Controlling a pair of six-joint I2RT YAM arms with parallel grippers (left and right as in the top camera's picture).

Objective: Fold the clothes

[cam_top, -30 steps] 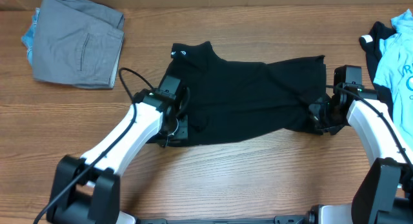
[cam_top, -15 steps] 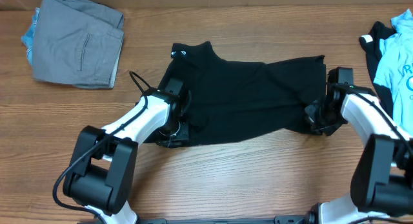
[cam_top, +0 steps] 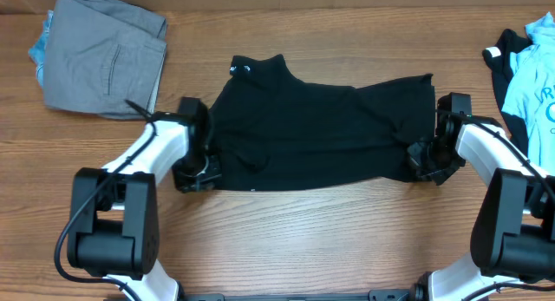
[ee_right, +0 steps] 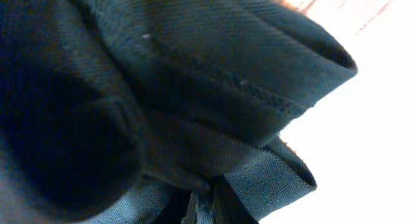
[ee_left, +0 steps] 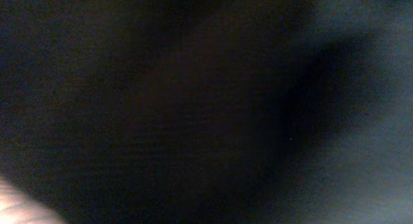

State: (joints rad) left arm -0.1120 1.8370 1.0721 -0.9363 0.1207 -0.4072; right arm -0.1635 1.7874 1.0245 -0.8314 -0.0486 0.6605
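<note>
The clothes in play are a black T-shirt (cam_top: 321, 132) spread across the middle of the table, with small white marks near its collar (cam_top: 244, 71). My left gripper (cam_top: 201, 166) sits at the shirt's lower left edge, shut on the fabric. The left wrist view is filled by dark cloth (ee_left: 193, 101), which hides the fingers. At the shirt's lower right corner my right gripper (cam_top: 422, 162) has closed on a bunched fold. The right wrist view shows the stitched hem (ee_right: 258, 95) gathered and pinched at the bottom of the frame.
Folded grey trousers (cam_top: 104, 54) lie at the back left on something light blue. A light blue shirt (cam_top: 533, 71) on a black garment (cam_top: 499, 58) lies at the right edge. Bare wood runs along the front of the table.
My left gripper has moved left, drawing the shirt's lower left edge out with it. My right gripper has closed on the shirt's lower right corner.
</note>
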